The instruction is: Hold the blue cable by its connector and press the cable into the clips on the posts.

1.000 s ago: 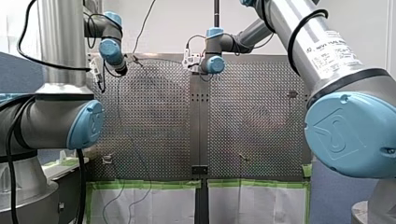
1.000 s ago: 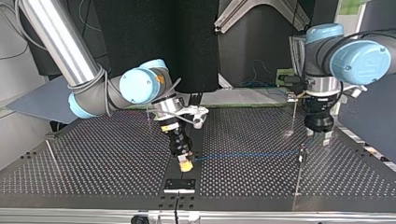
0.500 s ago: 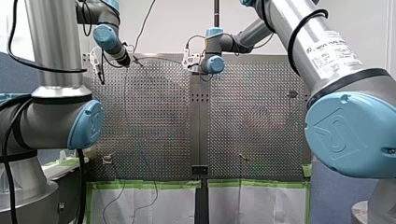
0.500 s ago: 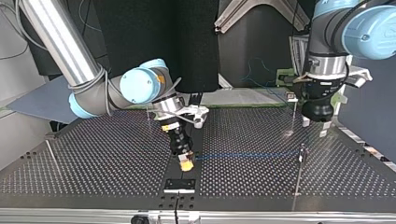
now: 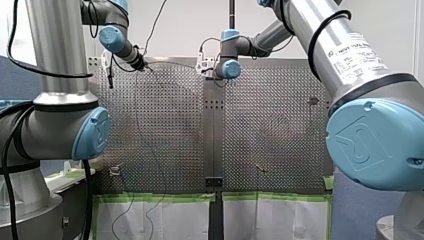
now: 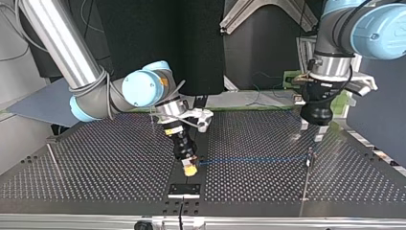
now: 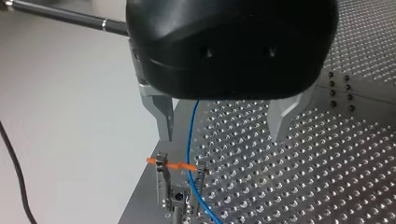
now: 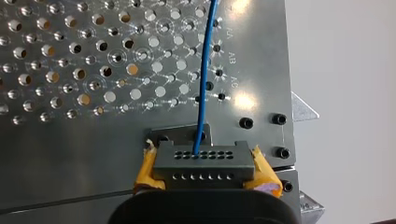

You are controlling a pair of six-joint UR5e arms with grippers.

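The blue cable (image 6: 249,159) runs in a straight line low over the counter (image 6: 95,158). In the top view it goes from the middle to a post (image 6: 306,177) at that view's right. Its long axis therefore joins the two arms.

My right claw (image 6: 190,168) is at the middle end. Its yellow pads (image 8: 264,176) are closed on the two ends of the grey connector (image 8: 203,161). The cable leaves the connector's face and heads straight away from the claw.

My left claw (image 7: 222,137) is at the far end, spread wide and holding nothing. It hangs above the post, clear of it, and is much the nearer arm to that post.

In the left wrist view the cable passes between the metal fingers (image 7: 164,116), crosswise to the line from one finger to the other. It sits closer to the finger over the counter's edge. Just ahead of and below that finger is the clip (image 7: 180,186) on top of the post, with an orange strip (image 7: 173,164) across it. The cable crosses the strip by the clip's inner prong. I cannot tell whether it is seated in the clip or only resting against it.

As I judge it, the next move depends on this: the clip lies below the left claw and off to one finger's side, not centred in the gap. A straight push down should have that finger over the cable at the clip.
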